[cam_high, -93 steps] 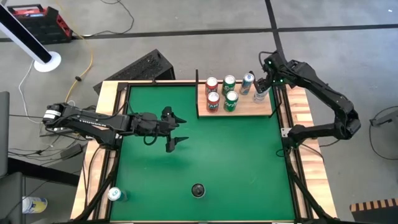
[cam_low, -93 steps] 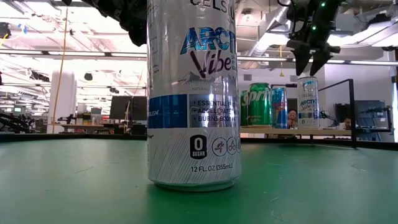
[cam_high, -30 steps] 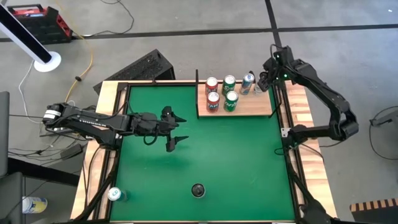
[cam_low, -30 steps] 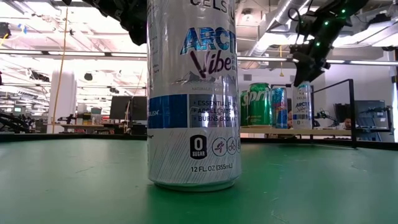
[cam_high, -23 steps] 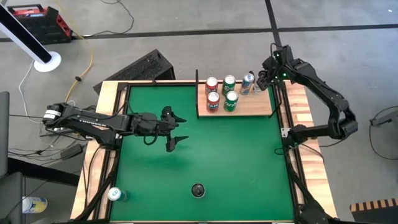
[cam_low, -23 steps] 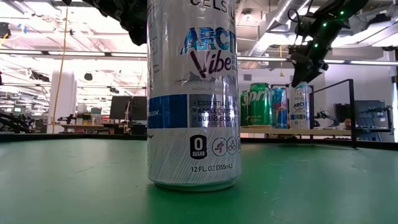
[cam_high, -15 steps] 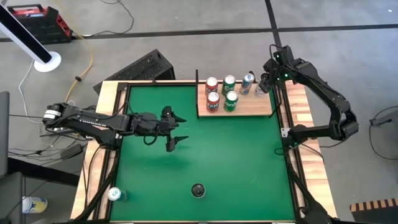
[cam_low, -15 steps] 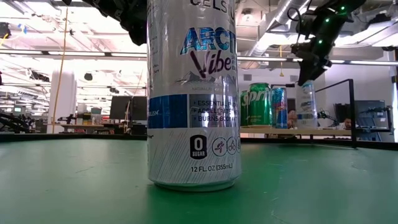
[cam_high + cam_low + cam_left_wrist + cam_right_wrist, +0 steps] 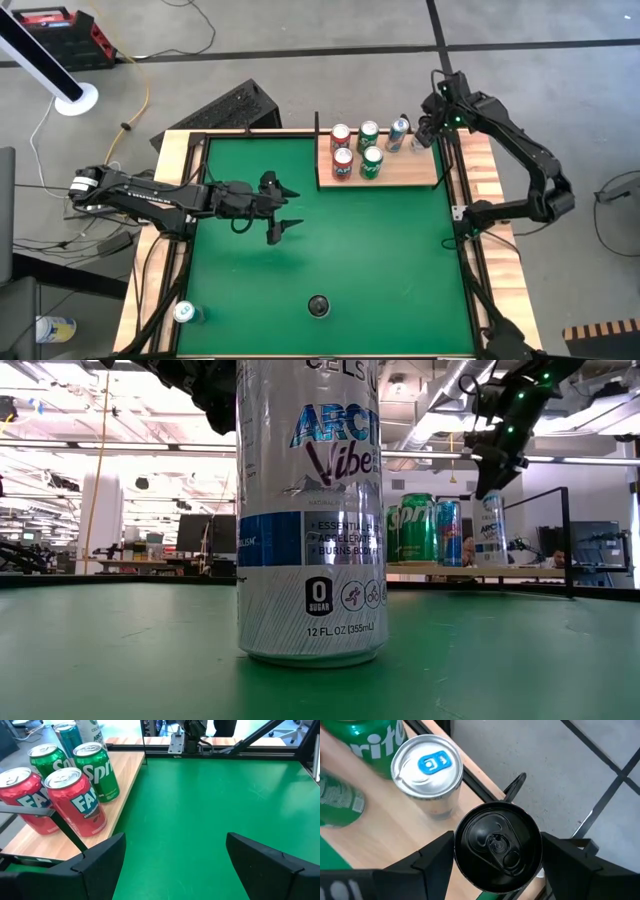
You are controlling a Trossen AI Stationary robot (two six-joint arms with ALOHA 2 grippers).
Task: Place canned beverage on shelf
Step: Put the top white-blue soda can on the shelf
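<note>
The shelf (image 9: 400, 175), a light-wood plank with black posts, stands at the table's far right. On it stand two red cans (image 9: 342, 150), two green cans (image 9: 370, 147) and a silver-blue can (image 9: 399, 129). My right gripper (image 9: 427, 130) is over the shelf's far right corner, shut on a white can with a black top (image 9: 497, 847), which also shows in the low view (image 9: 489, 530). My left gripper (image 9: 286, 210) hangs open and empty over the green mat (image 9: 380, 260), left of the shelf. My right gripper pinches the black-topped can between its two fingers, at the upper wall just under the rim (image 9: 457, 852). The fingers come from above, pointing down, one on each side. The can is upright, its base at plank level (image 9: 489, 564); whether it rests there, I cannot tell.
A tall white can (image 9: 310, 510) stands on the mat close to the low camera, near the front edge (image 9: 318, 305). Another can (image 9: 185, 313) stands at the table's near left corner. A black post (image 9: 515, 785) rises right behind the held can.
My right gripper has stayed at the shelf's far right corner. The can in it swayed a little sideways half a second ago and is upright again.
</note>
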